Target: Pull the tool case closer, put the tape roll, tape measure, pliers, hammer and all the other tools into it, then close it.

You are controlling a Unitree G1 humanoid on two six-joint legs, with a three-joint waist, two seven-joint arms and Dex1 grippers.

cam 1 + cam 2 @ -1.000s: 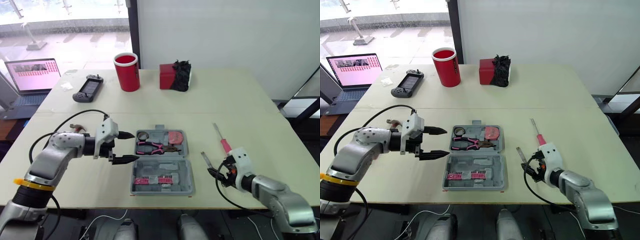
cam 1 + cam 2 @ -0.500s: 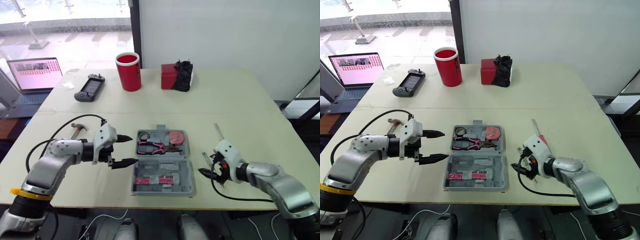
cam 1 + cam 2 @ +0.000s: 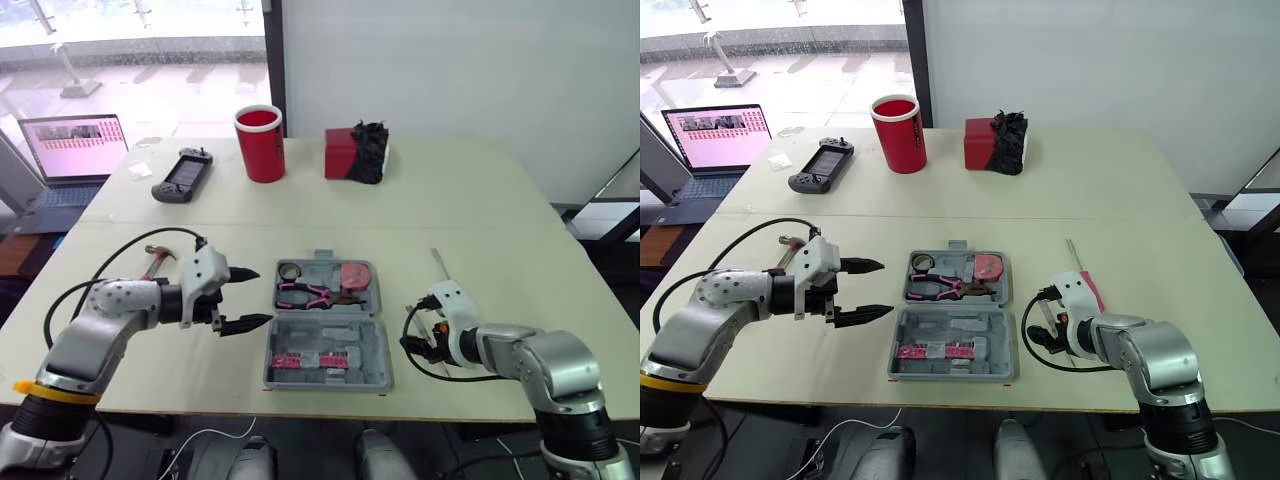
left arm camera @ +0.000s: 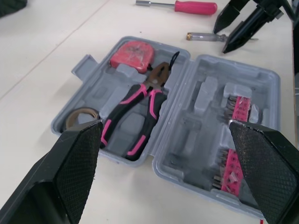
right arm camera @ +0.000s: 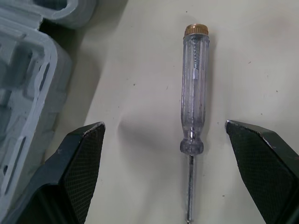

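Observation:
The grey tool case (image 3: 372, 330) lies open mid-table, holding a tape roll (image 3: 288, 270), pink-handled pliers (image 3: 315, 295), a red tape measure (image 3: 352, 273) and a pink bit strip (image 3: 310, 360). My left gripper (image 3: 243, 297) hovers open just left of the case. Behind my left arm lies the hammer (image 3: 152, 258). Right of the case, my right gripper (image 5: 163, 130) is open, low over the table, with a clear-handled screwdriver (image 5: 192, 112) lying between its fingers, untouched. A pink-handled screwdriver (image 3: 1083, 280) lies just beyond it.
At the back of the table stand a red cup (image 3: 261, 144), a red box with a black bundle (image 3: 355, 155) and a handheld game console (image 3: 180, 175). A laptop (image 3: 70, 150) sits off the table's far left. The case lid's latch tab points toward the back.
My right gripper has swung in toward the case and is now over the clear-handled screwdriver. The left gripper drew slightly back to the left. The camera view shifted a little.

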